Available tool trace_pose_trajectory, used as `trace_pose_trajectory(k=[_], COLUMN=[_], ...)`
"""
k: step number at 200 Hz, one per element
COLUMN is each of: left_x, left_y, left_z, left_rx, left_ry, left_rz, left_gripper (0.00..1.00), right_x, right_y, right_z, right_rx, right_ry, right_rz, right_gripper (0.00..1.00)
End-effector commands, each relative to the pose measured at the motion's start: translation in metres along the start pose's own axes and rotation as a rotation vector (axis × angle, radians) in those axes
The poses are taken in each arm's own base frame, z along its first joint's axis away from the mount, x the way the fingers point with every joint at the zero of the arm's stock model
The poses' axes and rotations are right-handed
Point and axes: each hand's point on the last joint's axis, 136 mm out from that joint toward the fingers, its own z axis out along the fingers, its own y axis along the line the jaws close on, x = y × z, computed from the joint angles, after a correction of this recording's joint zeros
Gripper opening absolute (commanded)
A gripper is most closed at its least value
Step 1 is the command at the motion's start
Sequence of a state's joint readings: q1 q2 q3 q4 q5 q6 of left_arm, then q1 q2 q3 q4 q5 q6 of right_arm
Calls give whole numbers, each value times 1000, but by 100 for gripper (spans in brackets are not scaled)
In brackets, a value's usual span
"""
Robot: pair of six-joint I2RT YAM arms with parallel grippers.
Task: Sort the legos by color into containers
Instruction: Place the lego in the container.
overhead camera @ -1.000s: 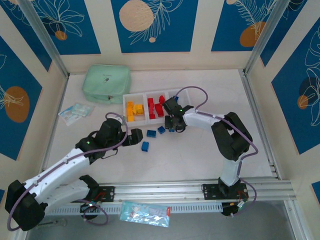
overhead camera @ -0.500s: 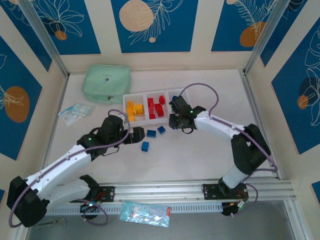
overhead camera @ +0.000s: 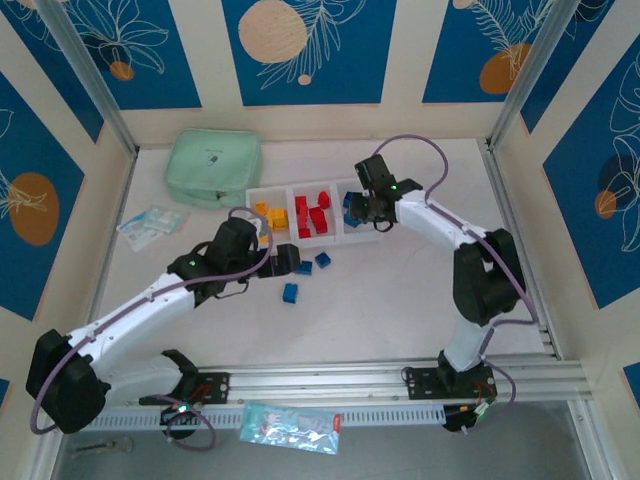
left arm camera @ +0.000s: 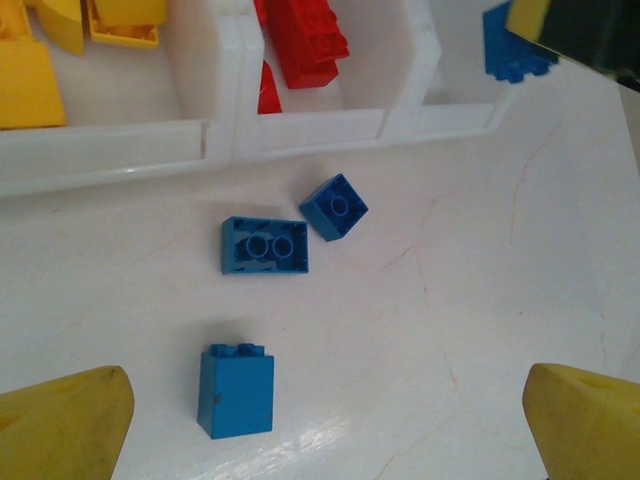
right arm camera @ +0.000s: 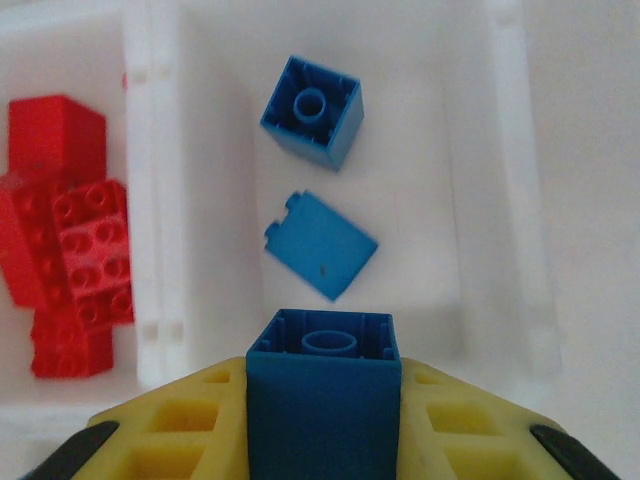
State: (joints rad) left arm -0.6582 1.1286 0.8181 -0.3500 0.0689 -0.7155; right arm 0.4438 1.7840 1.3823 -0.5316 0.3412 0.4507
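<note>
We see a white, faintly veined tabletop (overhead camera: pixel 400 300) inside a booth: cream walls w/ blue panels (overhead camera: pixel 305 50) carrying leaf & orange-disc prints, metal posts at the corners, a metal rail (overhead camera: pixel 350 382) along the near edge. A mint pouch (overhead camera: pixel 213 167) sits back left, just beside the white tray (left arm camera: pixel 100 160). A clear packet (overhead camera: pixel 152 222) lies left of the tray, and another packet (overhead camera: pixel 290 427) in front of the rail.

Tray compts, L to R: yellow legos (left arm camera: pixel 30 80), red legos (right arm camera: pixel 70 230), then two blue legos (right arm camera: pixel 312 110) lying apart in the right one. The right gripper (overhead camera: pixel 362 210) is clamped on a blue brick (right arm camera: pixel 322 400), hollow underside toward the wrist cam, above the near side of that right compt. The left gripper (left arm camera: pixel 320 430) hangs w/ jaws wide apart over the table just in front of the tray. Under it lie three loose blue bricks (left arm camera: pixel 264 246), near each other but not touching: a two-stud, a one-stud, and one on its side.
</note>
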Motion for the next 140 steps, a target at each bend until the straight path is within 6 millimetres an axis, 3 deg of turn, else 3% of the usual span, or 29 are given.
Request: trace_pose_trajectory(k=[1, 38, 77, 113, 140], left_x=[-18, -27, -32, -34, -37], left_y=[-14, -19, -21, -22, -24], left_z=[-3, -2, -1, -3, -4], left_rx=[35, 37, 42, 43, 51], left_ry=[-37, -51, -55, -57, -65], left_rz=[29, 42, 47, 51, 49], left_gripper=[99, 99, 99, 99, 99], right_x=[-18, -47, -56, -60, -62], right_y=[-7, -13, -19, -14, -10], right_z=[14, 38, 54, 44, 26], right_rx=[38, 79, 115, 89, 73], right_ry=[-3, -4, 16, -8, -36], right_rz=[-35, -41, -43, -46, -50], right_gripper=[28, 28, 34, 46, 50])
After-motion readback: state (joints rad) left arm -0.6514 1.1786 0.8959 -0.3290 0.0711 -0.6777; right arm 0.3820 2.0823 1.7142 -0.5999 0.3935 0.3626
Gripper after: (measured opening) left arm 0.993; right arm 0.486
